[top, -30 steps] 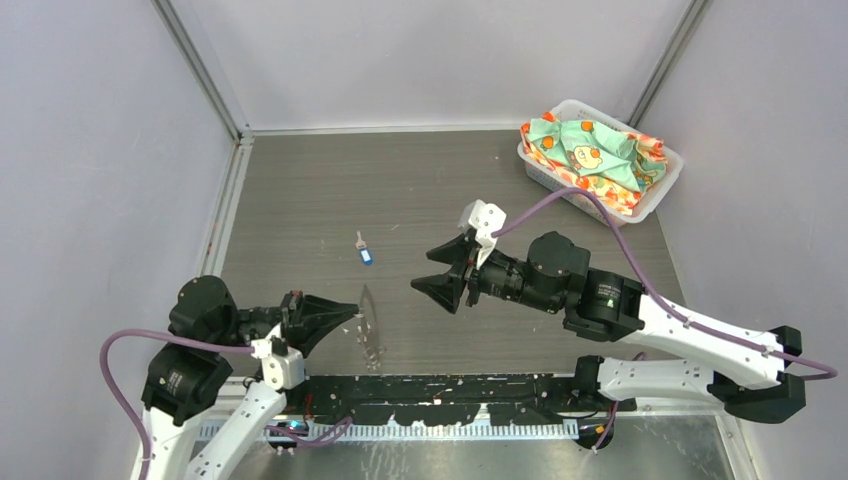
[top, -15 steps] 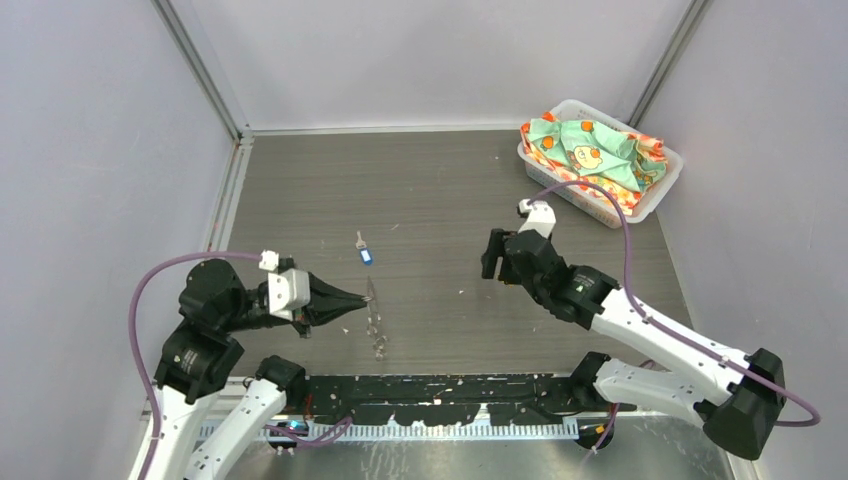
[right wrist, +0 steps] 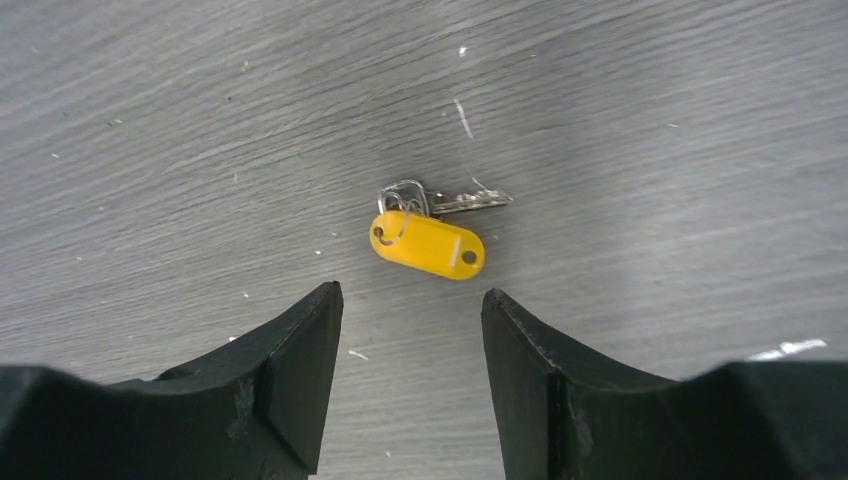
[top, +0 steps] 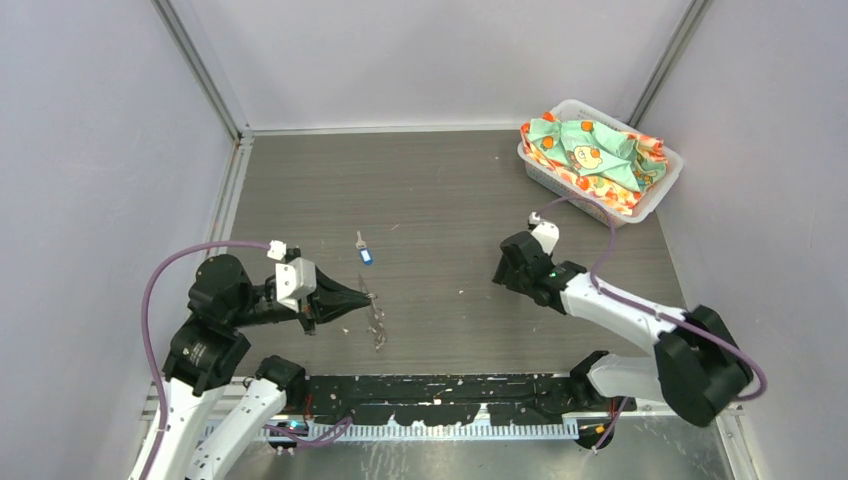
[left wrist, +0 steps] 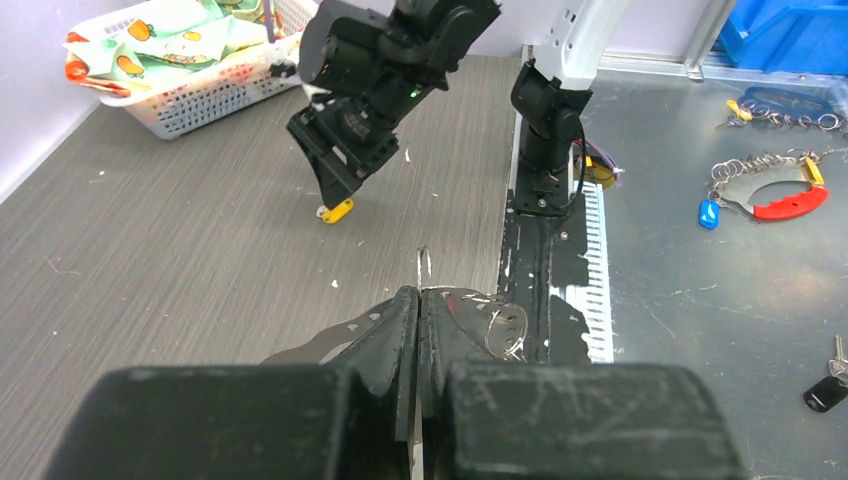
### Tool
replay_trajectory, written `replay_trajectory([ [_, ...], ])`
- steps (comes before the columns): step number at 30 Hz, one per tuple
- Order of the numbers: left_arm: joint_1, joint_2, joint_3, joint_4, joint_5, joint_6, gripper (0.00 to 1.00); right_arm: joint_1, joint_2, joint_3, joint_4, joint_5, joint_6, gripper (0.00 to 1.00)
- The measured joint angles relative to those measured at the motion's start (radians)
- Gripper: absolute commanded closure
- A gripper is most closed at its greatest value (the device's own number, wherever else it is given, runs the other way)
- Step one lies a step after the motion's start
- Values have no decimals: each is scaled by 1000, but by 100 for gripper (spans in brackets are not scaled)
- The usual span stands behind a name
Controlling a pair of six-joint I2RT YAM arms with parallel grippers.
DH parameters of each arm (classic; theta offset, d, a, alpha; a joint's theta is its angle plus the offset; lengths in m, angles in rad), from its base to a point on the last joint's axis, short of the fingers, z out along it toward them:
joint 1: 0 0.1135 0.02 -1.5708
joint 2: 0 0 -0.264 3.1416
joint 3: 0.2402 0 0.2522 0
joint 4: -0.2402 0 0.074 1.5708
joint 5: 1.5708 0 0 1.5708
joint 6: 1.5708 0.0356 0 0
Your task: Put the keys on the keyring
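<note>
My left gripper (top: 367,297) is shut on the keyring (top: 378,322), a grey speckled band that hangs from the jaws toward the near edge. In the left wrist view the gripper (left wrist: 420,292) pinches the band (left wrist: 490,318) edge-on. The blue-headed key (top: 365,255) lies on the table just beyond the left gripper. My right gripper (top: 505,272) points down at the table, open and empty. In the right wrist view it (right wrist: 410,295) hovers just short of the yellow-headed key (right wrist: 428,244), which also shows in the left wrist view (left wrist: 337,210).
A white basket (top: 655,195) of patterned cloth stands at the back right, also in the left wrist view (left wrist: 200,105). A black strip (top: 450,388) runs along the near edge. Spare keys and rings (left wrist: 765,190) lie on the metal bench beyond it.
The right arm has swung down, so its gripper now points down at the table over the yellow-headed key. The left gripper has stayed nearly in place, still holding the keyring.
</note>
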Motion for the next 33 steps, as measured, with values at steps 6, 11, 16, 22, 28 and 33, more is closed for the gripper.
replay_trajectory([
  [6, 0, 1, 0, 0, 0, 6, 100, -23, 189, 55, 76, -67, -53, 49],
  [11, 0, 1, 0, 0, 0, 7, 100, -32, 255, 72, 122, -77, -51, 55],
  [16, 0, -6, 0, 0, 0, 8, 100, -33, 295, 103, 132, -72, -49, 61],
  [22, 0, -22, 0, 0, 0, 10, 100, -33, 311, 114, 132, -65, -48, 69],
  [28, 0, -25, 0, -6, -1, 14, 100, -34, 322, 123, 131, -61, -47, 78],
  [33, 0, -30, 0, -8, -1, 18, 100, -35, 332, 140, 117, -56, -50, 90],
])
